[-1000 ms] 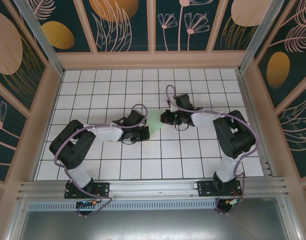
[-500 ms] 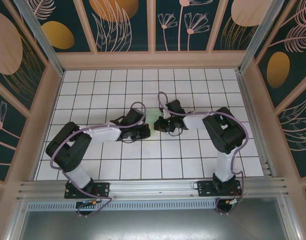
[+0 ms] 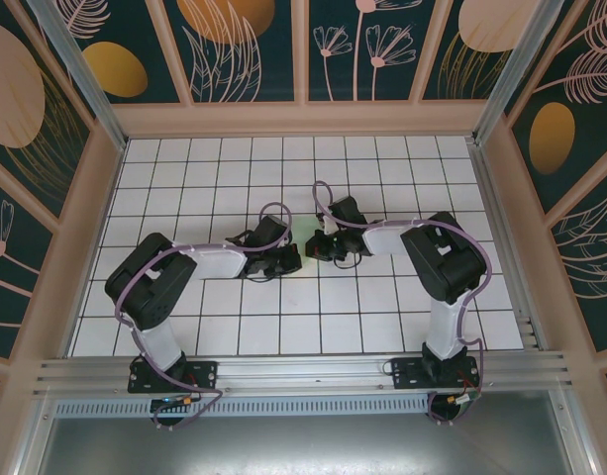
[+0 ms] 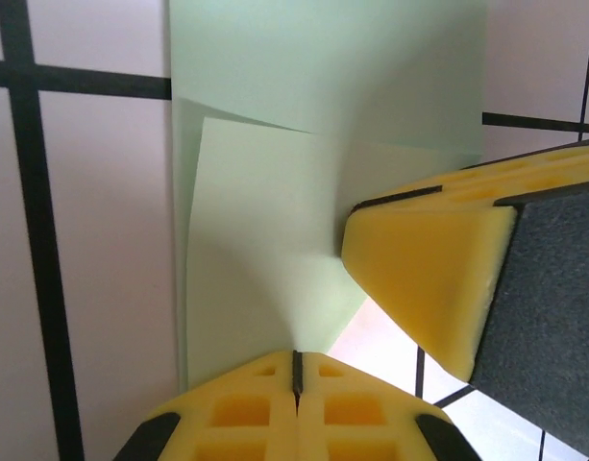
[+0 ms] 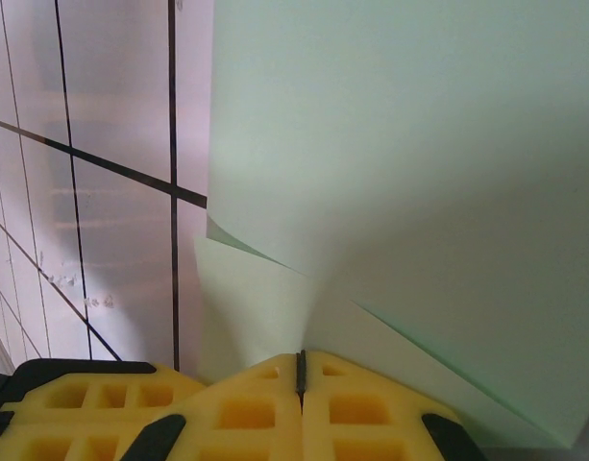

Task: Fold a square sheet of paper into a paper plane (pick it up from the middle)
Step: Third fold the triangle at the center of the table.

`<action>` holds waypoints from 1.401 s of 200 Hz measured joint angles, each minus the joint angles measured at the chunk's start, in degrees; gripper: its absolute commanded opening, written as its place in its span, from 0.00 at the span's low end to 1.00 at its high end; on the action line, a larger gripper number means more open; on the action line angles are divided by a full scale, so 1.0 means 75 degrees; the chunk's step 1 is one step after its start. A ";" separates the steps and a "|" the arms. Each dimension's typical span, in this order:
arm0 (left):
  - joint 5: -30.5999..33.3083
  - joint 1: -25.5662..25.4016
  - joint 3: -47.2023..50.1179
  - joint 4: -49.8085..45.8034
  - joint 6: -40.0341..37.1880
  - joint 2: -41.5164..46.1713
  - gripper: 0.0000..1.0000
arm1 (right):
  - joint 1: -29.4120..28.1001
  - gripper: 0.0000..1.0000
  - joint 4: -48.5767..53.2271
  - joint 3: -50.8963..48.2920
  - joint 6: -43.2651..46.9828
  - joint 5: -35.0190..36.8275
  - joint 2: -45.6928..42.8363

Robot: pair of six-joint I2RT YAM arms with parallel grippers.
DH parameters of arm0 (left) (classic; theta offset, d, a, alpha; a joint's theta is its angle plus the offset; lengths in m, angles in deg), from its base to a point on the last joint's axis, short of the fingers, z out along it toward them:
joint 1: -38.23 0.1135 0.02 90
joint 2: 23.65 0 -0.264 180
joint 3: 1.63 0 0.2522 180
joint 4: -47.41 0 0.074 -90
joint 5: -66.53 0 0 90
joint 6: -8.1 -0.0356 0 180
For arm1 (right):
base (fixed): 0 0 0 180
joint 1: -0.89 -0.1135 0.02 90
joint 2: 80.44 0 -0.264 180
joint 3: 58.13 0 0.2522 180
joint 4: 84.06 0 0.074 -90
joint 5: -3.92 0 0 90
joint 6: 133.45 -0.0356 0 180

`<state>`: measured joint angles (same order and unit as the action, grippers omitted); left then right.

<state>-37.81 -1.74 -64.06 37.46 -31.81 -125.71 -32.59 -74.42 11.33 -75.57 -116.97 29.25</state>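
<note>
Rail: grey aluminium rail [image 3: 303, 368] at the near edge carries both arm bases; no readable lettering on it.
Left claw: the left claw [image 4: 296, 357], yellow foam pads in black shells, is pressed together on a near edge of the thin pale mint-green sheet of paper [image 4: 275, 221]. The paper puckers into the seam between the pads. From above, this claw [image 3: 288, 259] reaches in from the left.
Right claw: the right claw [image 5: 300, 357] is likewise pressed together, and the paper [image 5: 400, 192] fans out of its seam. From above [image 3: 323, 242] it comes in from the right. Its yellow pad [image 4: 429, 269] crowds the left wrist view, touching or just over the paper.
Sheet: mid-worktop, squeezed between the two claws, a sliver showing from above [image 3: 306, 236]. At least two layers are visible, one flap lifted over another, so it reads as partly folded and not yet a plane.
Key relation: the sheet runs away from each claw toward the other. Its long axis looks to lie across the gap between them, and neither arm is clearly nearer. My judgement: the next crease depends on both pinches staying on opposite edges.
Worktop: white tiled worktop [image 3: 234, 168] with black grid lines.
Walls: dark teal floral panels [image 3: 244, 49].
Writing: none readable.
</note>
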 measured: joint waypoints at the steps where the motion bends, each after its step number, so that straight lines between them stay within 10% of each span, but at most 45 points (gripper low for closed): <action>1: 0.0000 0.0000 0.0003 0.0000 0.0003 0.0000 0.01 | 0.0000 0.00 0.0006 0.0003 0.0000 0.0000 0.0000; 170: 0.0134 0.0012 0.1008 -0.0769 -0.0149 0.2020 0.00 | 0.0006 0.00 0.0055 0.0052 -0.0420 -0.0026 0.0044; 280: 0.0329 0.0012 0.0458 0.0122 0.0294 0.0373 0.00 | 0.0006 0.01 -0.0154 -0.0064 -0.0705 -0.0023 -0.0131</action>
<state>-35.34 -1.65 -60.62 38.38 -29.60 -122.91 -32.54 -75.58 10.85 -80.86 -117.15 28.27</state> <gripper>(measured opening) 0.069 0.064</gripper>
